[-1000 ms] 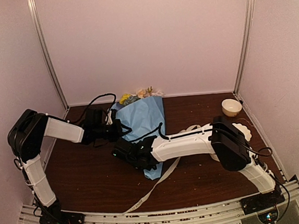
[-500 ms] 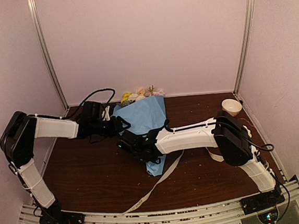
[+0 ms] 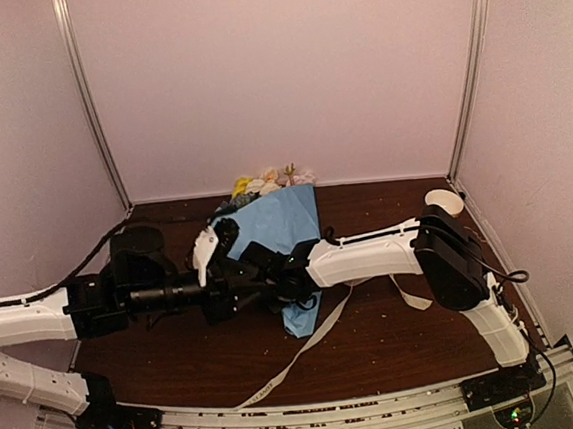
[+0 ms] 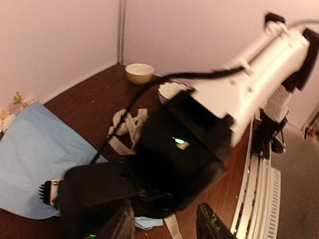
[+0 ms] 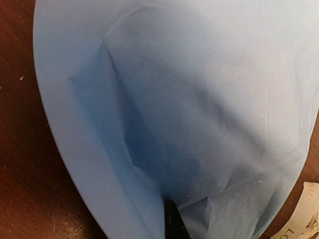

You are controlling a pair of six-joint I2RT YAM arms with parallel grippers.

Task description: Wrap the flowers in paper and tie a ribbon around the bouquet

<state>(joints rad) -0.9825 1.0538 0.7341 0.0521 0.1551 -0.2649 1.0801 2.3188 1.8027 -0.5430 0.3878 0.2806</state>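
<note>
Top external first, at the bouquet [image 3: 286,230]: lying flat on the dark wooden table [image 3: 178,354], wide end toward the back wall [image 3: 284,74], narrow tip pointing the other way. Past the wide end, the flowers [image 3: 269,182] poking out (yellow, pink and white heads, too small to count). Around them the paper [image 3: 289,214], light blue face up, creased. From just beside the bouquet's narrow tip, the ribbon [image 3: 303,349] trailing loose toward the near rail [image 3: 314,418], with more of it looped on the bouquet's right. At the bouquet's left edge, about halfway down, the right gripper [image 5: 170,224]: closed tight on the paper, going by the right wrist view, with creases running together at the one dark fingertip [image 5: 171,216] showing at the bottom. Just left of the bouquet and close against the right arm [image 3: 371,257], the left gripper [image 4: 164,226]: fingers [image 4: 118,225] partly spread, nothing between them, only a strip of ribbon and a corner of paper seen beneath. Well to the right of the bouquet, a small cream bowl [image 3: 444,203], and nearer the bouquet than that, a white scalloped bowl [image 4: 172,90] half hidden behind the right arm.
</note>
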